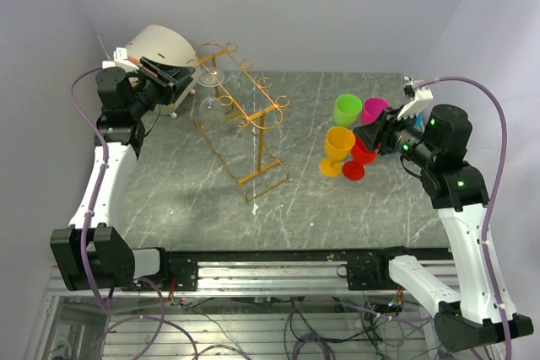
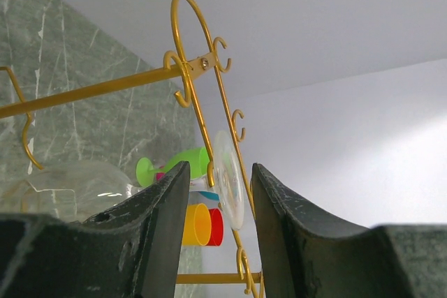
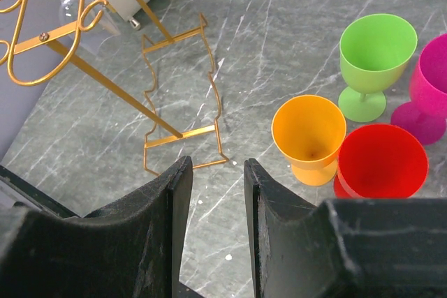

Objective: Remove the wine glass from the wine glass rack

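The gold wire wine glass rack stands left of the table's middle. A clear wine glass hangs upside down from its far left rails. My left gripper is open just left of the glass. In the left wrist view the glass's round foot sits edge-on between the fingertips, nearer the right finger, with gaps on both sides. The bowl lies low left and the rack's rail crosses above. My left gripper holds nothing. My right gripper is open and empty by the coloured cups.
A round white-and-orange box stands behind my left gripper. Orange, red, green and pink plastic goblets cluster at the right. The right wrist view shows my open right gripper above bare marble, the rack's foot ahead.
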Robot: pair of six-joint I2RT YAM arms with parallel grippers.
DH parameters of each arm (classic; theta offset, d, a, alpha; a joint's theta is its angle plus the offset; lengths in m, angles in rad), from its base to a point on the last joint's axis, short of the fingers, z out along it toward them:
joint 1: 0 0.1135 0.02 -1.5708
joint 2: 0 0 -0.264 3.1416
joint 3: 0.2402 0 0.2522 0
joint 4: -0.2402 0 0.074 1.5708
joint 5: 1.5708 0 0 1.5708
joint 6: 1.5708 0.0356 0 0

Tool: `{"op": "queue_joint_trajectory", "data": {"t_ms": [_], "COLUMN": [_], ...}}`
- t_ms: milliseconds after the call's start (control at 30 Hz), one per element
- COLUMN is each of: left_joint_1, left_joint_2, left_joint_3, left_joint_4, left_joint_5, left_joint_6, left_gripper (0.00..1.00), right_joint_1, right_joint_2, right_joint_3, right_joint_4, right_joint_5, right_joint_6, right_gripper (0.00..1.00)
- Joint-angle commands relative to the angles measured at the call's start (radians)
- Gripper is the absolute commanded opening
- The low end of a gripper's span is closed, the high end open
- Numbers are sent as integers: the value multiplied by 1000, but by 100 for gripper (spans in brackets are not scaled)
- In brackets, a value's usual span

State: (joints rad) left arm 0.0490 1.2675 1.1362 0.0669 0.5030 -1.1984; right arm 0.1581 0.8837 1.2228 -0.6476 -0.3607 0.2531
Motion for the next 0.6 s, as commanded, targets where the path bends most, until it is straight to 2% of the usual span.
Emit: {"op": "queue_joint_trajectory", "data": {"t_ms": [0, 567], "left_joint_1": [2, 2], "left_joint_2": [31, 84], "left_joint_3": [37, 34], "left_joint_4": [70, 162], "left_joint_5": [70, 116], "left_joint_6": [-24, -93], "left_gripper": [51, 46], "right_joint_1": [-4, -4], "right_joint_2": [1, 3], "right_joint_3": [2, -8], "right_joint_4": [25, 31], "right_joint_5": [-14, -24], "right_joint_6": [-5, -1], "right_gripper": [36, 36]}}
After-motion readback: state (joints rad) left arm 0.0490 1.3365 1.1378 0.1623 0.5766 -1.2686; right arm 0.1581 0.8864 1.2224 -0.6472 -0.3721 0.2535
